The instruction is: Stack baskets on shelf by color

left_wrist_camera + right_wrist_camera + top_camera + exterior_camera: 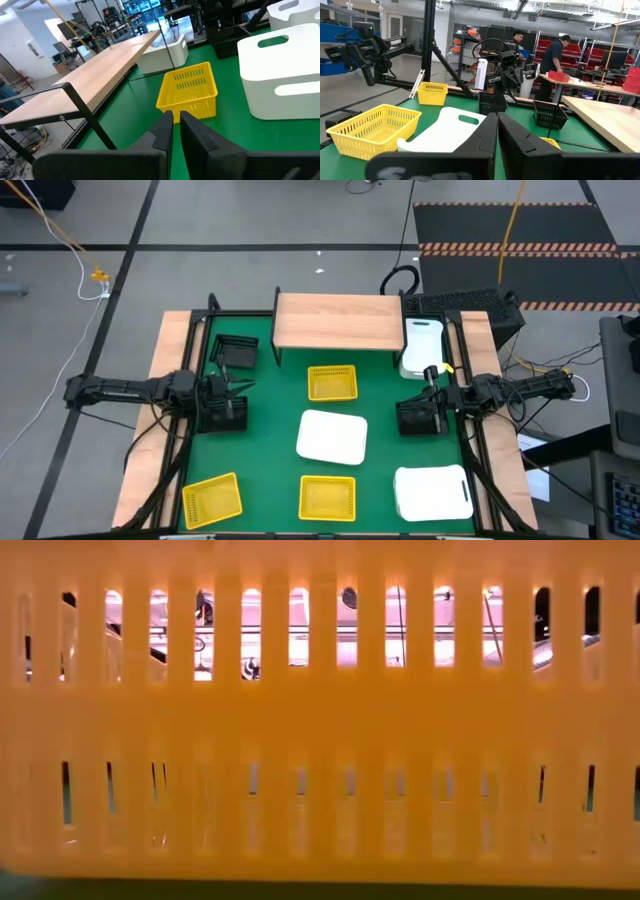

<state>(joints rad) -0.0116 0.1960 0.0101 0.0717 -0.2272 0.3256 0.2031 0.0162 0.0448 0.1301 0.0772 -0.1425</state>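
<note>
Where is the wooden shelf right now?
In the high view the shelf stands at the far middle of the green table, with a yellow basket just in front of it and a white basket at its right end.

A yellow basket (320, 720) fills almost the whole low view, its mesh side standing right against the camera. The wall is pierced by two rows of upright slots, a taller row near its top and a shorter row near its bottom, with a solid band between them. Through the upper slots show bright slivers of the room beyond, with a pale level line and a few dark shapes too small to name. The lower slots show only dim tones, greenish at the far left. Along the bottom edge a thin strip of the green table top (60, 890) shows under the basket.
</note>
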